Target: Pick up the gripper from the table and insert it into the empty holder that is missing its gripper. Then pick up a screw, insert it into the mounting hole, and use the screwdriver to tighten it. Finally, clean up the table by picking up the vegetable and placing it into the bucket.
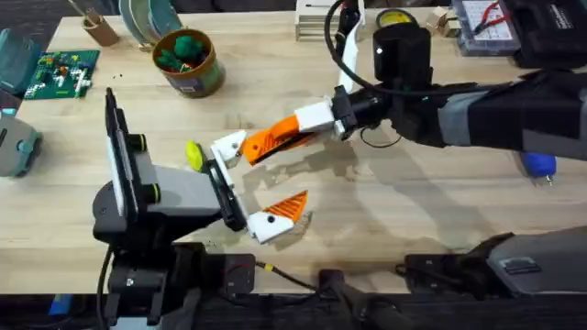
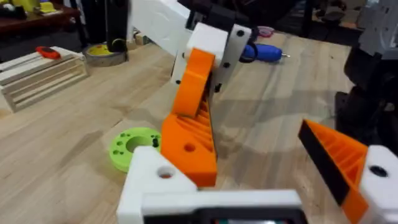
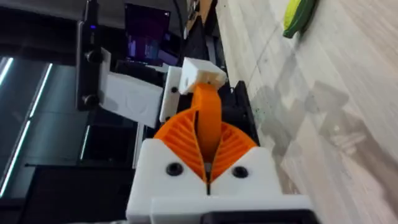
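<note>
My right gripper [image 1: 301,126] reaches in from the right, shut on the orange ribbed gripper [image 1: 273,138]. The wedge's far end meets the white holder [image 1: 229,147], which is the upper finger of my left gripper [image 1: 261,179]. That gripper is open, and its lower finger carries its own orange wedge [image 1: 288,207]. In the left wrist view the gripper [image 2: 189,146] rests against the holder [image 2: 151,180]. In the right wrist view it [image 3: 207,118] runs up to the holder [image 3: 202,73]. The vegetable [image 1: 193,154] lies beside the holder. At the back left stands the bucket [image 1: 190,62]. The blue screwdriver [image 1: 538,165] lies at the right.
A green ring disc [image 2: 132,147] lies on the table beside the orange gripper. A circuit board [image 1: 60,73] and bowls [image 1: 147,18] sit at the back left. A parts box [image 1: 491,23] and a yellow tape roll [image 1: 394,18] are at the back right.
</note>
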Controlling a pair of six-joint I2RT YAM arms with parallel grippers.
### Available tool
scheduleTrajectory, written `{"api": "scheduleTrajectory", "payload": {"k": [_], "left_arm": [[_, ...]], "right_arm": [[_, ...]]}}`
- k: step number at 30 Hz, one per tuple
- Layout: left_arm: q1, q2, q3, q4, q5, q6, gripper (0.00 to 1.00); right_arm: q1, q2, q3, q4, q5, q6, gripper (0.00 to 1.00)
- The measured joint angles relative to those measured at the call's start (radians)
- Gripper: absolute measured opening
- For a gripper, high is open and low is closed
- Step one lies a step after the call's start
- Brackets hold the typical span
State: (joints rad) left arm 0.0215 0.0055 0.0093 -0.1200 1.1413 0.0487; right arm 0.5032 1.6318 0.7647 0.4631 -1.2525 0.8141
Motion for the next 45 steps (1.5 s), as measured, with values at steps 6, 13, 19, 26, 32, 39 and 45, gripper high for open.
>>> {"api": "scheduleTrajectory", "payload": {"k": [6, 13, 19, 26, 32, 39, 45], "left_arm": [[0.005, 0.000, 0.000, 0.002, -0.019, -0.005, 0.993], [0.005, 0.000, 0.000, 0.004, -0.035, -0.015, 0.993], [0.005, 0.000, 0.000, 0.005, -0.040, -0.023, 0.993], [0.005, 0.000, 0.000, 0.005, -0.043, -0.029, 0.993], [0.010, 0.000, 0.000, 0.008, -0.059, -0.029, 0.993], [0.018, 0.000, 0.000, 0.009, -0.078, -0.031, 0.993], [0.018, 0.000, 0.000, 0.010, -0.081, -0.031, 0.993]], "right_arm": [[0.014, 0.000, 0.000, 0.012, 0.042, 0.004, 0.006], [0.031, -0.005, 0.000, 0.015, 0.094, 0.024, 0.006], [0.068, -0.008, 0.000, 0.024, 0.170, 0.031, 0.006], [0.096, -0.008, 0.000, 0.064, 0.225, 0.047, 0.006], [0.137, 0.007, 0.000, 0.126, 0.257, 0.059, 0.006], [0.151, 0.034, 0.000, 0.175, 0.282, 0.064, 0.006], [0.153, 0.034, 0.000, 0.178, 0.288, 0.065, 0.006]]}}
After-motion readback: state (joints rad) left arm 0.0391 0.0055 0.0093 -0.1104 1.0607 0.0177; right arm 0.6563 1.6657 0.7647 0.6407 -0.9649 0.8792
